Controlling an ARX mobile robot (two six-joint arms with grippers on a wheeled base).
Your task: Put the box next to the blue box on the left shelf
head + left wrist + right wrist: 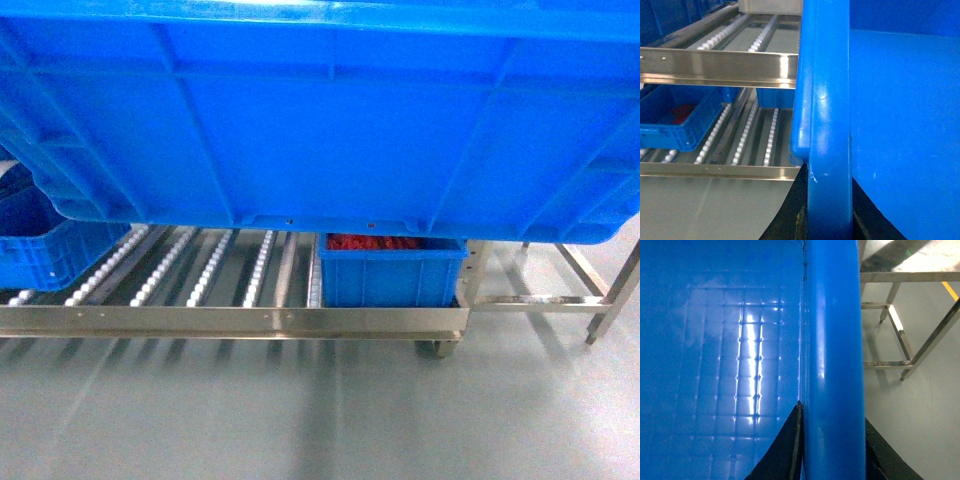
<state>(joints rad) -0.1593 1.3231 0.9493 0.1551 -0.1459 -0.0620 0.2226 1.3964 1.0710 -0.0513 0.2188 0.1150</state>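
Observation:
The box (320,110), a large bright-blue crate with ribbed walls, hangs in the air and fills the upper half of the head view. My left gripper (829,205) is shut on its left rim (827,125), one black finger on each side. At the opposite end my right gripper (832,445) is shut on the right rim (832,340). Below and beyond lies the left shelf (230,320), a low silver rack with white roller tracks. On it stand a smaller blue box with red contents (390,275) at the right end and another blue crate (50,250) at the left. Neither gripper shows in the head view.
Bare roller tracks (210,265) lie between the two small crates. An upper steel rail (715,65) crosses the left wrist view above the lower tier. A second steel frame (570,295) stands right of the shelf, also seen as open steel tubing (900,335). Grey floor (300,410) lies in front.

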